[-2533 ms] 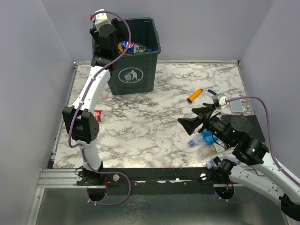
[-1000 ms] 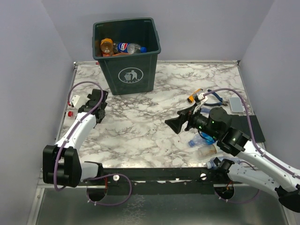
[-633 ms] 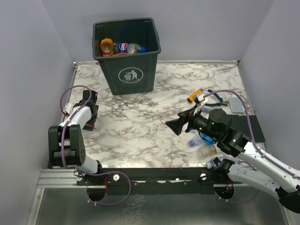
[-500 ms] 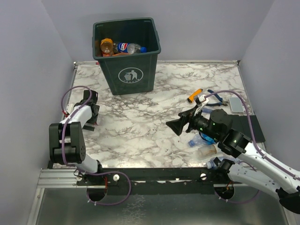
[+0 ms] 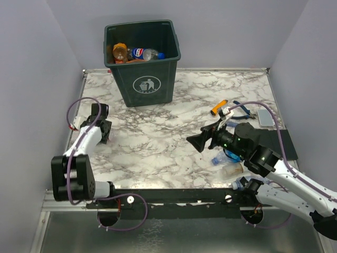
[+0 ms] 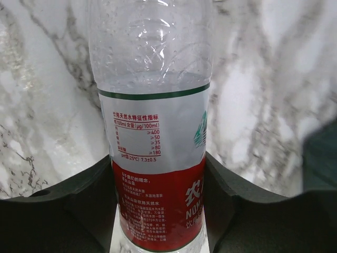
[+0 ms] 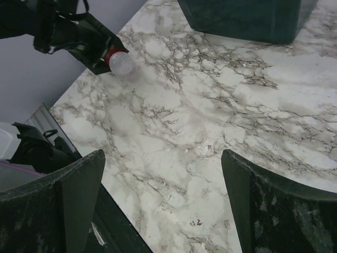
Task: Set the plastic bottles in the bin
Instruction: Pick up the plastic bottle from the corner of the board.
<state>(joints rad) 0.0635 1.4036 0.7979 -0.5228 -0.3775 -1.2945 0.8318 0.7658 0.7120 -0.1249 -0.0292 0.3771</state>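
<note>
From above: the left gripper (image 5: pixel 101 132) is down low at the left edge of the counter (image 5: pixel 174 126). Its elbow is folded back toward the near-left corner and the forearm runs up along that edge. The bin (image 5: pixel 148 84) stands at the far edge, up and to the right of that gripper, with several bottles (image 5: pixel 139 52) already inside. The left arm is clearly the nearer one. The right gripper (image 5: pixel 196 141) hangs over the middle of the counter, and loose bottles (image 5: pixel 226 157) lie under its arm toward the right edge.

Left wrist: here's the catch, a red-label bottle (image 6: pixel 158 158) lying on the marble. Its long axis points straight ahead of the camera, and both fingers (image 6: pixel 63 211) press against its label. Clamped on it, I'd say.

Right wrist: jaws spread wide with nothing between them. This camera looks across the counter at the left gripper, with the bottle's clear end poking out of it.

My read: this one needs a lift, then a carry far-right over the bin's rim, which stands well above the counter.
</note>
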